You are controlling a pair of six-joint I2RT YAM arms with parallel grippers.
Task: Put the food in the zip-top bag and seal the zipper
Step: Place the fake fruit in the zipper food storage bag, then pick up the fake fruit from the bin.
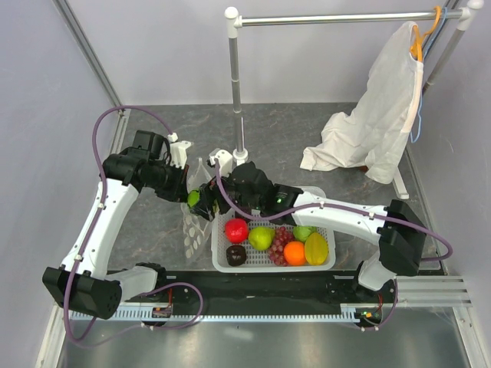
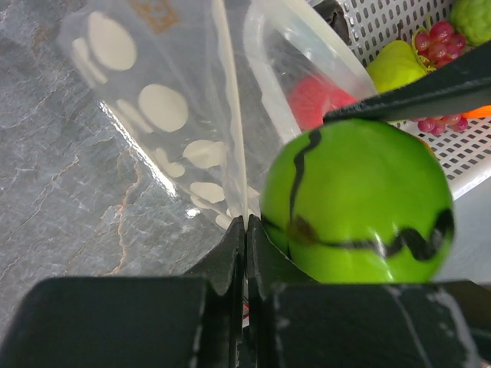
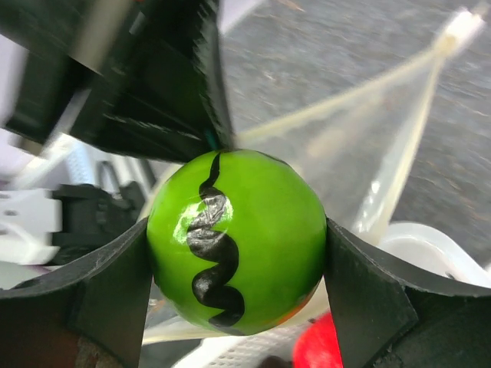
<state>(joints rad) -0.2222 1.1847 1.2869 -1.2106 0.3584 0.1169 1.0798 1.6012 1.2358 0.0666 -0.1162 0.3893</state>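
my left hand [image 2: 245,239] pinches tight on the rim of the zip-top bag [image 2: 146,107], left of the white basket [image 1: 307,267]. my right hand [image 3: 236,239] clasps a green fruit [image 2: 357,203] just beside that rim.

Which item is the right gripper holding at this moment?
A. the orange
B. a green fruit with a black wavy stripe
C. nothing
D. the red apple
B: in the right wrist view, fingers of the right gripper press against both sides of the green fruit.
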